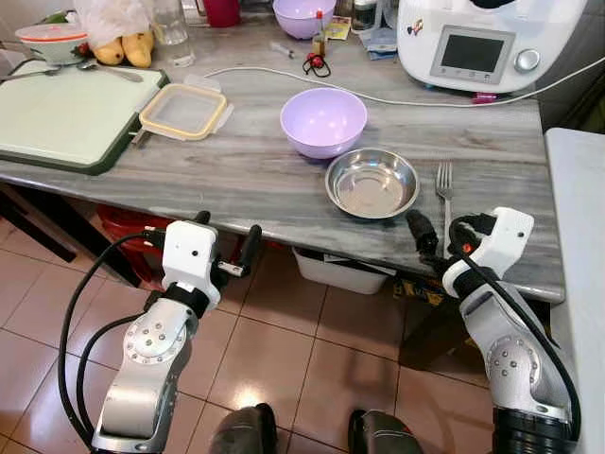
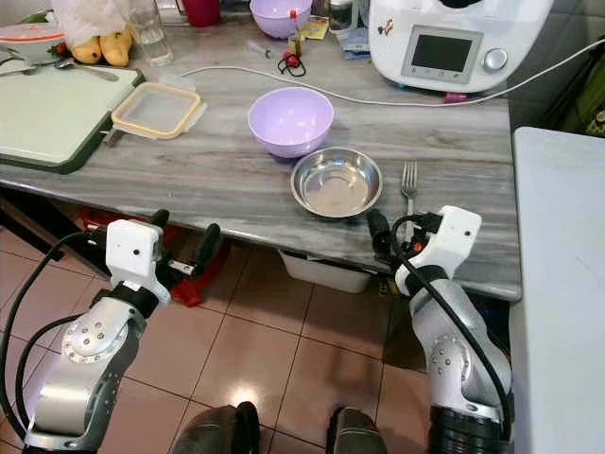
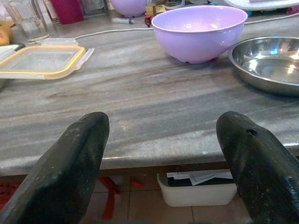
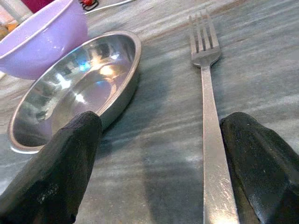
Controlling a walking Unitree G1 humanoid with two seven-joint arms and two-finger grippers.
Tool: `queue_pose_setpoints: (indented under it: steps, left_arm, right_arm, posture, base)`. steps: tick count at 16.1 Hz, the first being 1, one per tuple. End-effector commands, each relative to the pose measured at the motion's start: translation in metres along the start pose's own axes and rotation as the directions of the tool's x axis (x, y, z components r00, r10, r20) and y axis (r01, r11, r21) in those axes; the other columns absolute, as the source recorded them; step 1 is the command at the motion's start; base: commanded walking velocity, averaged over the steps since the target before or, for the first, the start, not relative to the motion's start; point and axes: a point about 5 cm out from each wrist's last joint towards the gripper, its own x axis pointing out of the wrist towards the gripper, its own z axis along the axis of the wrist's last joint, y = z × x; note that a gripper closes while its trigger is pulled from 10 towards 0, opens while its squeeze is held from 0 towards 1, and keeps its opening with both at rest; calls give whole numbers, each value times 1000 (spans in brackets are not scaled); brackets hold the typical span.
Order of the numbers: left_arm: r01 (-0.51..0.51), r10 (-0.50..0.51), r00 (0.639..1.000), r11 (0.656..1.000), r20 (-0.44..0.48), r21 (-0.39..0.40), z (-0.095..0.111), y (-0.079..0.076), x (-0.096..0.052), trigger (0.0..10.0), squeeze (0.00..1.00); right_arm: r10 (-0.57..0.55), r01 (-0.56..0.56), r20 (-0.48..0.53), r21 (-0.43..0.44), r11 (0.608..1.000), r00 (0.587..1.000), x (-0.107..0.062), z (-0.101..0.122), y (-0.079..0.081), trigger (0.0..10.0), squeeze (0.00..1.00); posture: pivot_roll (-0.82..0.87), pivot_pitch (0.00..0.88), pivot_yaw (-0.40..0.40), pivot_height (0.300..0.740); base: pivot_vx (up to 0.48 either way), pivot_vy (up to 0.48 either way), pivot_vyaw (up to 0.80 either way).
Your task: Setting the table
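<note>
On the grey marble table point(image 1: 236, 170) stand a lilac bowl point(image 1: 323, 121) and, just in front of it to the right, a shallow steel dish point(image 1: 372, 183). A fork point(image 1: 444, 189) lies right of the dish, tines pointing away from me. My right gripper point(image 1: 440, 235) is open at the table's front edge. The fork's handle point(image 4: 212, 154) runs between its fingers without being held. My left gripper point(image 1: 227, 236) is open and holds nothing, level with the table's front edge, left of the bowl point(image 3: 198, 30) and dish point(image 3: 268, 63).
A green-rimmed cutting board point(image 1: 66, 113) and a yellow-rimmed container lid point(image 1: 183, 111) lie at the left. A white kitchen machine point(image 1: 482, 43) stands at the back right, its cable point(image 1: 378, 95) crossing behind the bowl. A white bin point(image 1: 340, 271) sits under the table. A white counter point(image 1: 579, 284) borders the right.
</note>
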Motion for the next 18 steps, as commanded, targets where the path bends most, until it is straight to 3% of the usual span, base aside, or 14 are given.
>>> queue_pose_setpoints:
  steps: [1,10,15,16,17,18]
  left_arm:
    - [-9,9,1000,1000,1,12,2,3,-1,10000,0]
    - [-10,10,1000,1000,4,9,2,3,-1,10000,0]
    - [-60,60,998,998,-16,-6,2,11,-8,10000,0]
    - [-69,68,997,998,-20,-8,1,13,-10,10000,0]
    - [-77,77,997,997,-24,-8,1,14,-10,10000,0]
    - [-84,84,996,996,-31,-16,0,14,-11,10000,0]
  right_arm:
    - [35,-34,-38,30,999,999,2,-7,3,10000,1000]
    - [81,-81,-31,14,997,996,7,-4,8,10000,1000]
    - [58,-53,81,-59,997,995,-15,16,18,10000,922]
    - [50,-43,111,-57,997,993,-21,19,19,10000,180]
    - [46,-38,127,-62,997,991,-27,20,20,10000,0]
    - [38,-27,140,-85,996,989,-33,19,21,10000,0]
  posture:
    - [32,164,77,740]
    - [33,156,75,740]
    - [29,154,72,740]
    - [25,154,72,740]
    - [21,154,72,740]
    - [14,153,75,740]
  base:
    - [0,0,0]
    - [0,0,0]
    - [0,0,0]
    - [0,0,0]
    - [0,0,0]
    - [0,0,0]
